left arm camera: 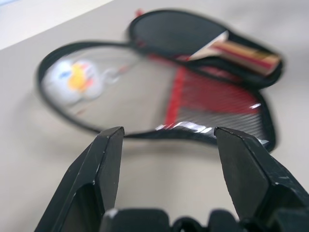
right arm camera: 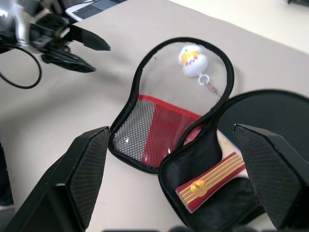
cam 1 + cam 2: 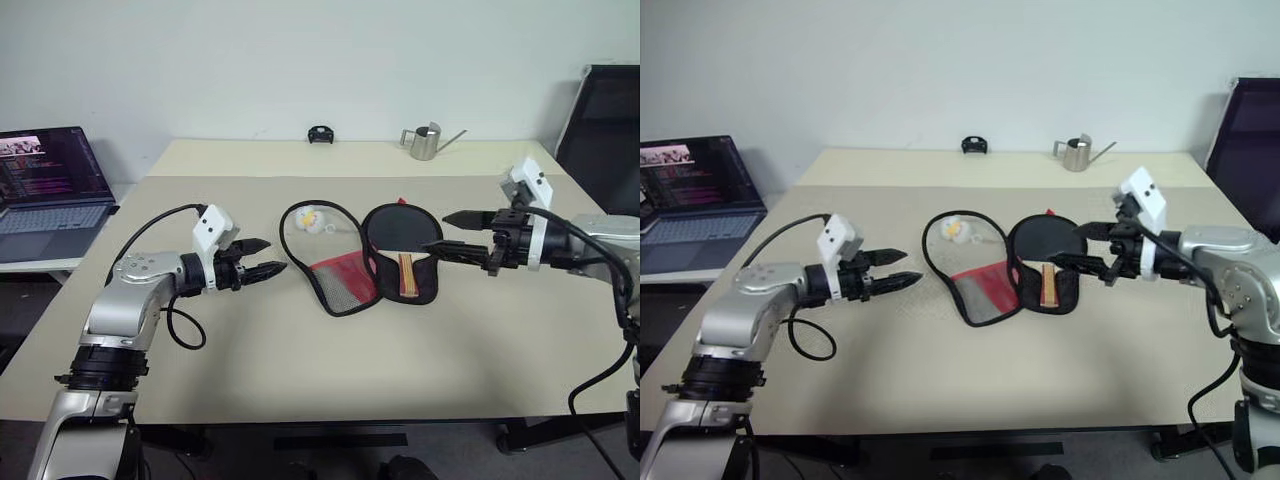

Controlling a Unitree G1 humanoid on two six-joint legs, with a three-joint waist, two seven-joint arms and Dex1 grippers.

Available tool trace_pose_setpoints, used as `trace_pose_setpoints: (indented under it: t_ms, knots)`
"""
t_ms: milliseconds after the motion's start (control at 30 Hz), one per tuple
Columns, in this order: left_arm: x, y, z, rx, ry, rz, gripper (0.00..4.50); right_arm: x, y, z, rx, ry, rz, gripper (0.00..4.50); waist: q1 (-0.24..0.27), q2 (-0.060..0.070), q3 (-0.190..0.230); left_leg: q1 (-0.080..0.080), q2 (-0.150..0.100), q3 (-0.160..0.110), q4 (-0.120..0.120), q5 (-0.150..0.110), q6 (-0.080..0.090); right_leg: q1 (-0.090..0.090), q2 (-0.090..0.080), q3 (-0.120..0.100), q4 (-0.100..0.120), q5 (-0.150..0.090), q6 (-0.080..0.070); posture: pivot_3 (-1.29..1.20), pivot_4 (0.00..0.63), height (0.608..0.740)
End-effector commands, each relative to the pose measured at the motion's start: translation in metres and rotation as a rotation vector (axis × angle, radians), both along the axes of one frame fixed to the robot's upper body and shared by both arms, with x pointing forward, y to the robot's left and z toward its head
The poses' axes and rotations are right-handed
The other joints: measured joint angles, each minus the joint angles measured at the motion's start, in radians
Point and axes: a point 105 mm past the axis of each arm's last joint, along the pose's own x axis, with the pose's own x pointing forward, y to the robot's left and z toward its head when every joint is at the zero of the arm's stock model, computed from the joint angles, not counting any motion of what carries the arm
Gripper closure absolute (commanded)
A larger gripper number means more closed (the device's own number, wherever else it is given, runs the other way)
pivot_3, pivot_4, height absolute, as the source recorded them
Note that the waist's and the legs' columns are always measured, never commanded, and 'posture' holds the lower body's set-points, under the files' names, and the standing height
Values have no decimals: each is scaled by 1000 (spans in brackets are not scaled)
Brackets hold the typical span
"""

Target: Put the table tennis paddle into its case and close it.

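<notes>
Lying in open case [image 3: 345,262] | paddle [image 3: 400,238] | between both pincers, untouched

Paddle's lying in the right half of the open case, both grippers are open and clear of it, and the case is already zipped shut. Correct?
Not quite: the case isn't zipped; it lies spread open, as the right wrist view shows. The rest holds: the paddle lies in its right half, and the left gripper and right gripper are open, clear of it.

laptop screen [image 3: 45,165] text too small to read, no other lettering
</notes>
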Motion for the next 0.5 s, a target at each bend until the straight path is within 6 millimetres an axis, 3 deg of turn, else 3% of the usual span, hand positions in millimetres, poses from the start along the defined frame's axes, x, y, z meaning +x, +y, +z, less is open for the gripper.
trace_pose_setpoints:
  t_ms: [33,267,500]
  knots:
    - [9,12,0,88,-51,63,1237,-5,-2,17,-27,-71,44,40,1,0,0,0,0,0,0,0,0,0,0,0,0,0,0,0,150,740]
    - [22,27,-38,173,25,135,1237,-7,-13,17,-82,-76,54,40,2,0,0,0,0,0,0,-1,1,0,-1,0,-1,0,0,0,150,740]
    - [37,15,-54,142,45,146,1237,-6,-16,18,-76,-81,41,40,7,-1,0,-1,-1,0,0,-1,1,0,-1,-1,-1,0,0,0,150,740]
